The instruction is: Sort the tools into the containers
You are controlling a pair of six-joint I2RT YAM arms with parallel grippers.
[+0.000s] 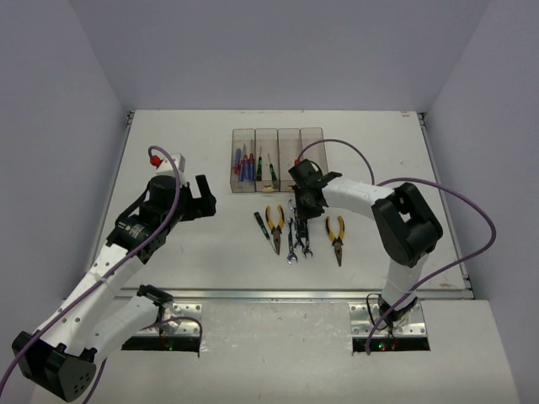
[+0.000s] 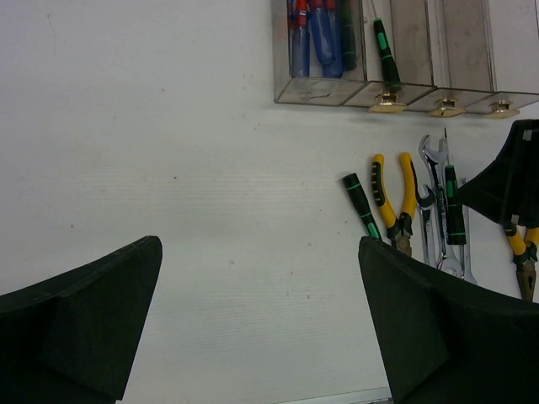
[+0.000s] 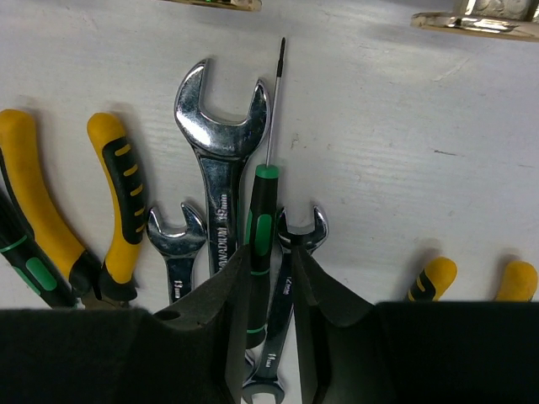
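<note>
Screwdriver (image 3: 261,210): light, stiff and thin, with a slick shaft. Best held by its green-black handle. It lies among the wrenches (image 3: 221,126), tip to 12 o'clock, at 6 o'clock from the bins (image 1: 290,130).
Right pincer (image 3: 269,261): straddles that handle, nearly together; cannot tell if clamped.
Left pincer (image 2: 259,252): wide apart, empty.
Loose on surface (image 3: 404,126): two screwdrivers, three wrenches, two pliers (image 3: 118,194).
Bins: four.
</note>
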